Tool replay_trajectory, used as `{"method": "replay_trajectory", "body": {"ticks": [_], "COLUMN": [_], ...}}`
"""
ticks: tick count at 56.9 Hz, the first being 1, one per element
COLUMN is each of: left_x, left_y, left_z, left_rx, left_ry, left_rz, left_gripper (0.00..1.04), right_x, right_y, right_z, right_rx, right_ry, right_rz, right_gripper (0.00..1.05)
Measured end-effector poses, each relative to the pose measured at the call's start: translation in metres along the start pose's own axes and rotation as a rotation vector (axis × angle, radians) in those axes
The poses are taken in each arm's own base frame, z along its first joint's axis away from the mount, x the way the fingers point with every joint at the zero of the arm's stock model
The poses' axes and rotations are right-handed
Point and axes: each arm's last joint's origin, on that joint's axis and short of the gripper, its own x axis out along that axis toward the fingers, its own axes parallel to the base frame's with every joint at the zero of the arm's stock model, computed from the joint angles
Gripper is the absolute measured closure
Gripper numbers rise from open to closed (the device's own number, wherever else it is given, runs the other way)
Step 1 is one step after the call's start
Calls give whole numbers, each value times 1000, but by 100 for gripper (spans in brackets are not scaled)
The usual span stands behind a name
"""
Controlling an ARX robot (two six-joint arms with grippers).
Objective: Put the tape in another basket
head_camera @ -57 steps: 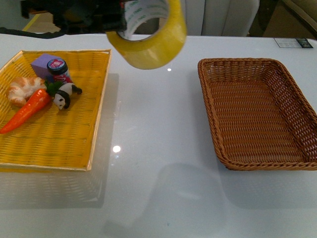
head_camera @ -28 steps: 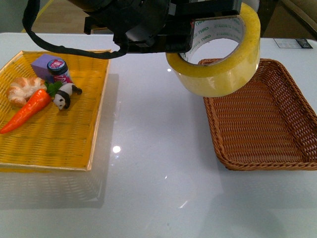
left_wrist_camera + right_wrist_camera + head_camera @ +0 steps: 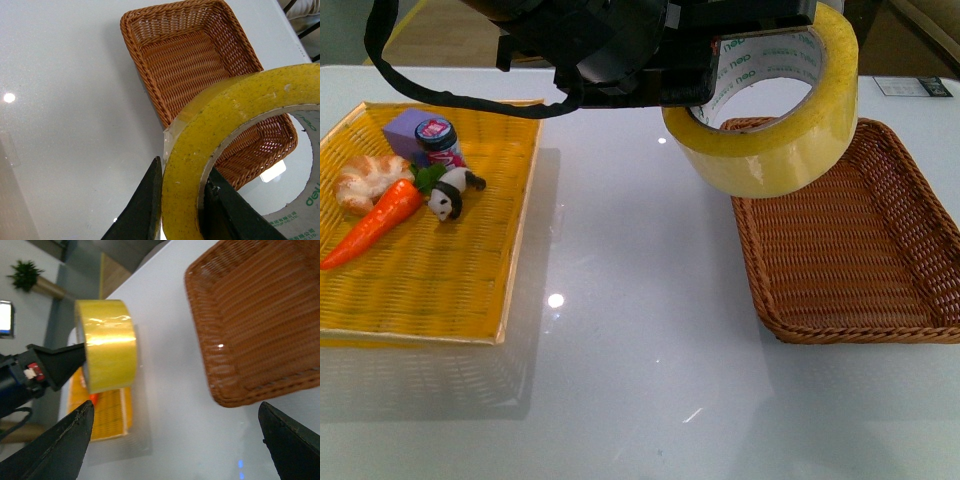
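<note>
- Pinching the wall of the tape, the left gripper has one finger outside the yellow band and the other inside the white core. The roll hangs tilted in the air, well above the table.
- From where I stand, the roll sits high by the side of the basket that faces the yellow tray. The front view overlaps the two, so I cannot say for certain whether it is over the woven floor or just short of the rim.
- The right gripper is spread wide and holds nothing.
- To do this well, I'd judge the arm should carry the roll further in, toward the middle of the basket, before coming down. That way its lower edge clears the raised side rather than clipping it.
- Lowering close to the floor before the fingers part seems wise. A round roll let go from height, tilted as it is, may bounce or roll out.
- Once the roll is freed, the inner finger has to lift straight out of the core, or it may drag the roll along.
</note>
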Motion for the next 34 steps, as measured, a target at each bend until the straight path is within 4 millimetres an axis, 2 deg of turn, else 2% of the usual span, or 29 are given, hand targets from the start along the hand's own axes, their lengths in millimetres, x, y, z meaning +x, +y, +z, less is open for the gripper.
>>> {"method": "replay_trajectory", "body": {"ticks": [5,14,34], "left_x": [0,0,0], "left_y": [0,0,0], "left_z": [0,0,-1], "left_rx": [0,-1,-2], "left_ry": [2,5,13], "left_rz": [-8,-17,-16], "left_gripper": [90,90,90], "right_x": [20,48,85], "right_y": [3,1,2], "right_z": [-1,-6,-2], "right_rx": [46,103,116], "right_ry": [35,76,127], "right_rz": [90,151,199], "right_gripper": [9,9,9]}}
